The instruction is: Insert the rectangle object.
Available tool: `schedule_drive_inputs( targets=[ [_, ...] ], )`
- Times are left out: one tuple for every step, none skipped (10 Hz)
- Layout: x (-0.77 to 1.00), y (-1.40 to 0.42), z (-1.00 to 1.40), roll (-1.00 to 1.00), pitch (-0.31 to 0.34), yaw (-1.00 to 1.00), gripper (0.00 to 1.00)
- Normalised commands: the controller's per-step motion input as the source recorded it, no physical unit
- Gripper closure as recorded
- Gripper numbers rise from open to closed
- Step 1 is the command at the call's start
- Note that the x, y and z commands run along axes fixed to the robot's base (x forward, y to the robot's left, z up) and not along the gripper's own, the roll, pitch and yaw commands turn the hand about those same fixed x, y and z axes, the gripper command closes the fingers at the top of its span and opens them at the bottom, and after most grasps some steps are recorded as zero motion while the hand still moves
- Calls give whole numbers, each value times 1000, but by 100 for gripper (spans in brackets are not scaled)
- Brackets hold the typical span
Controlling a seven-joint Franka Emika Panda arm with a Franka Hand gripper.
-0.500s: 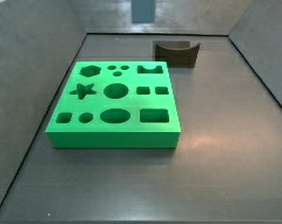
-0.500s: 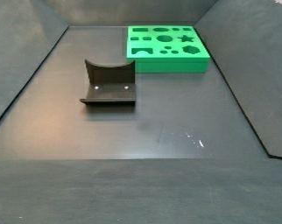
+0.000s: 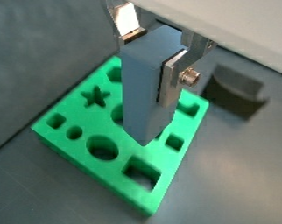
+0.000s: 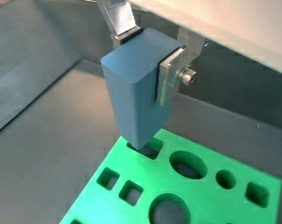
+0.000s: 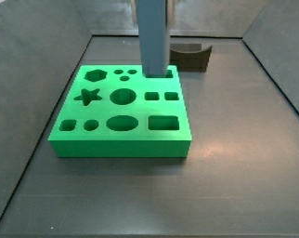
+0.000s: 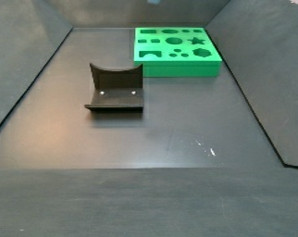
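Slate-blue rectangle object (image 3: 146,87) is clamped upright between the gripper (image 3: 155,52) fingers (image 4: 171,72), its lower end held well above the green board (image 5: 121,138).

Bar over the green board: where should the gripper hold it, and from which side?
Grip the bar at its upper end, from above, fingers across its narrow width, as the gripper does now. The bar hangs upright with its lower end well above the board, so a top grip leaves that end free to go in.
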Motion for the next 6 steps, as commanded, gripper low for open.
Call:
schedule_drive_inputs(
  targets=[
    [-40,-226,-737,20,-96,-940,100],
    [0,-86,-677,0,-33,-1000,100],
    [0,-69,-640,0,0,-1000,100],
    [0,-54,-614,0,0,-1000,100],
    [0,-49,-557,0,49,-1000,100],
    [0,-40,-437,0,81,-997,100]
  ],
)
